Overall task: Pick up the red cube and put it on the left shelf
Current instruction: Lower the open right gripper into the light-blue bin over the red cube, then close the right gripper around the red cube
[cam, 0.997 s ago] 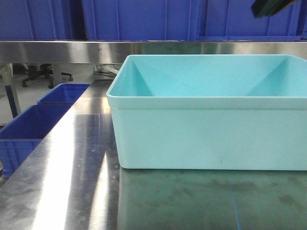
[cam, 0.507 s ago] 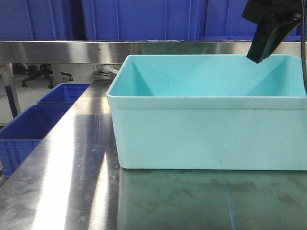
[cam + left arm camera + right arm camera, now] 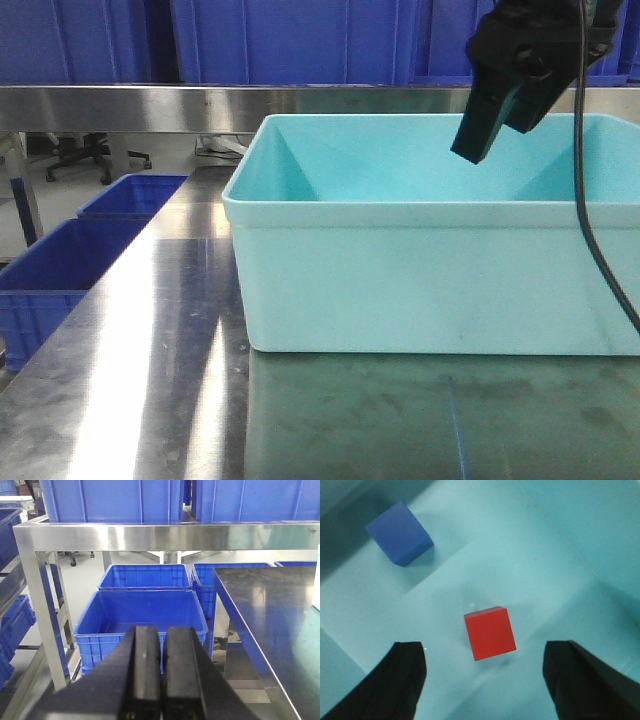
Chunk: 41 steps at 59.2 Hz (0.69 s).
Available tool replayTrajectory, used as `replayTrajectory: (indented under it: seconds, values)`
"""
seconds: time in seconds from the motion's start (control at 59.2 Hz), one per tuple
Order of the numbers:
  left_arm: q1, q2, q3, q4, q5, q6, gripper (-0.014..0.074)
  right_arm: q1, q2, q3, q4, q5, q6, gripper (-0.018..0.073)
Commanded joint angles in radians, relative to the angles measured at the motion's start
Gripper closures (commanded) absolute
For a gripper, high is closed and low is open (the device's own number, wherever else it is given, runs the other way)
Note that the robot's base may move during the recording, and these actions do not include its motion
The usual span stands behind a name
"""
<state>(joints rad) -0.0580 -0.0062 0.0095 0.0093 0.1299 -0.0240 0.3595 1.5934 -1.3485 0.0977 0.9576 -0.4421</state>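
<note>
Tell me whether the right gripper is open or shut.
Open. In the wrist view the right gripper holds its fingers wide apart, the red cube lying free on the tub floor.

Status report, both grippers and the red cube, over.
Left gripper shut, empty. Right gripper open over turquoise tub. Red cube on tub floor, ungrasped. Blue cube apart, nothing blocking.
</note>
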Motion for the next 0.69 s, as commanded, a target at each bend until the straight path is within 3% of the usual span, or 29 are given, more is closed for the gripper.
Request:
replayTrajectory:
  seconds: [0.0,0.676]
  values:
    - [-0.006,-0.016,0.023,-0.003,-0.088,-0.001,0.0495,0.0,-0.031,-0.034,0.008,-0.029,-0.012,-0.0049]
    - [-0.006,-0.016,0.023,-0.003,-0.088,-0.001,0.0495,0.0,0.076,-0.034,0.006,0.001,-0.026,-0.0049]
